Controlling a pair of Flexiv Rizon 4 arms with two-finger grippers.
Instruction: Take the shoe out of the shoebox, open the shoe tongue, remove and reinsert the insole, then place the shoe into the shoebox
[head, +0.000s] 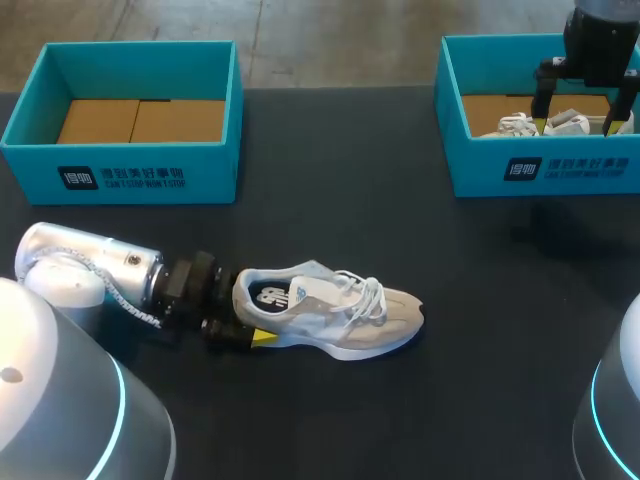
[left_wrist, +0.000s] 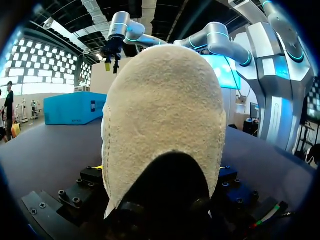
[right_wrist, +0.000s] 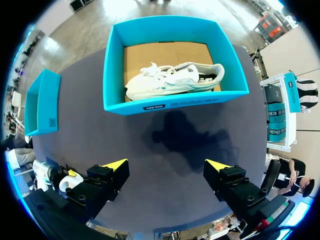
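Observation:
A grey-and-white sneaker (head: 335, 310) stands upright on the dark table, toe pointing right. My left gripper (head: 250, 317) comes in from the left and is shut on its heel, one yellow tip showing beside the sole. In the left wrist view the beige heel (left_wrist: 165, 115) fills the space between the fingers and hides their tips. My right gripper (head: 575, 122) hangs open above the table in front of the right blue shoebox (head: 540, 165). A second white sneaker (right_wrist: 175, 80) lies inside that shoebox (right_wrist: 175, 102), ahead of the right gripper (right_wrist: 166, 165).
An empty blue shoebox (head: 120, 165) with a cardboard floor stands at the back left, and in the right wrist view that left shoebox (right_wrist: 42, 105) lies off to the side. Bare dark table stretches between the two boxes and in front of the sneaker.

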